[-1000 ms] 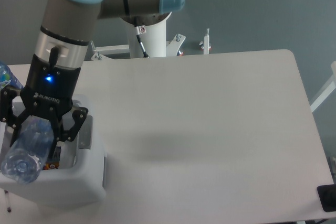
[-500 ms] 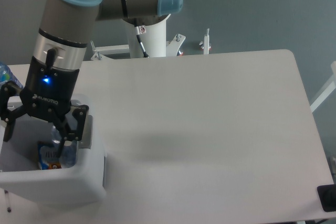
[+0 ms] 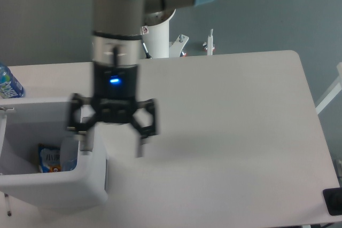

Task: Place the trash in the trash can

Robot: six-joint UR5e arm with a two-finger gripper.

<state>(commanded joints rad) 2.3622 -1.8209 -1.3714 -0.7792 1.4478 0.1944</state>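
Observation:
The trash can (image 3: 59, 188) is a large white bin at the table's front left corner. A clear plastic bottle (image 3: 68, 154) lies inside it, next to a blue and orange printed piece (image 3: 49, 158); its label does not show. My gripper (image 3: 113, 148) is open and empty, blurred by motion, above the table just right of the bin's right wall. Its left finger (image 3: 85, 138) overlaps the bin's rim. The crumpled white paper wad is not in view.
A bottle with a bright blue label (image 3: 8, 84) stands at the far left edge behind the bin. The arm's white base (image 3: 155, 38) is behind the table (image 3: 230, 121). A dark object (image 3: 334, 201) sits at the front right corner.
The gripper opened over the bin and the bottle dropped inside. The gripper then swung to the right, from over the bin to beside its right wall.

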